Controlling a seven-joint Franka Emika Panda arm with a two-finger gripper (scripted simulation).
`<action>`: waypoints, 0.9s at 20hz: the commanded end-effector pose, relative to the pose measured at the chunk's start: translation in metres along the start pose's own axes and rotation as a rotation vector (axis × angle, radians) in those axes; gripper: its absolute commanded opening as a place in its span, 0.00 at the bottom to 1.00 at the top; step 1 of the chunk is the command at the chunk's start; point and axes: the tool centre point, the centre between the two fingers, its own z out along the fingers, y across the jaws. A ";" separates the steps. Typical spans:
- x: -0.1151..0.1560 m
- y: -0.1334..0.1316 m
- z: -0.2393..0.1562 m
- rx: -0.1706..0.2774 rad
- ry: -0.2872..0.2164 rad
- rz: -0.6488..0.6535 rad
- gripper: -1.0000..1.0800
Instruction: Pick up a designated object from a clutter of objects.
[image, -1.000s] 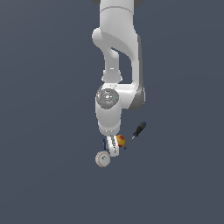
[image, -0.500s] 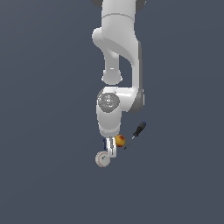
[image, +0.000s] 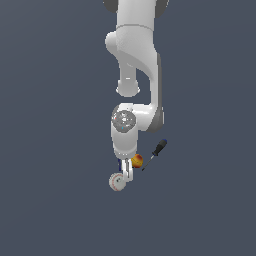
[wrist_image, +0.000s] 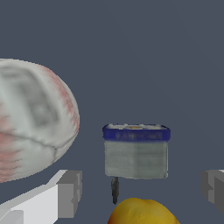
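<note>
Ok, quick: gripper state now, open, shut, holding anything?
Gripper: open, holding nothing; the fingers straddle the grey can-like block without touching it.

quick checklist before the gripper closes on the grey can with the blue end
1. Fingers apart: ok, open.
2. Grey can between the fingers: ok, roughly centred in the wrist view.
3. Baseball out of the closing path: cannot tell, it sits close beside one finger.
4. Orange-yellow ball clear of the can: ok, there is a gap between them in the wrist view.
5. Screwdriver away from the gripper: ok.
6. Gripper low enough: cannot tell.
</note>
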 end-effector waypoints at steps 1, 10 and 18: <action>0.000 0.001 0.013 -0.001 0.000 0.001 0.96; 0.000 0.000 0.032 -0.001 0.000 0.002 0.00; 0.000 0.000 0.032 -0.001 0.000 0.002 0.00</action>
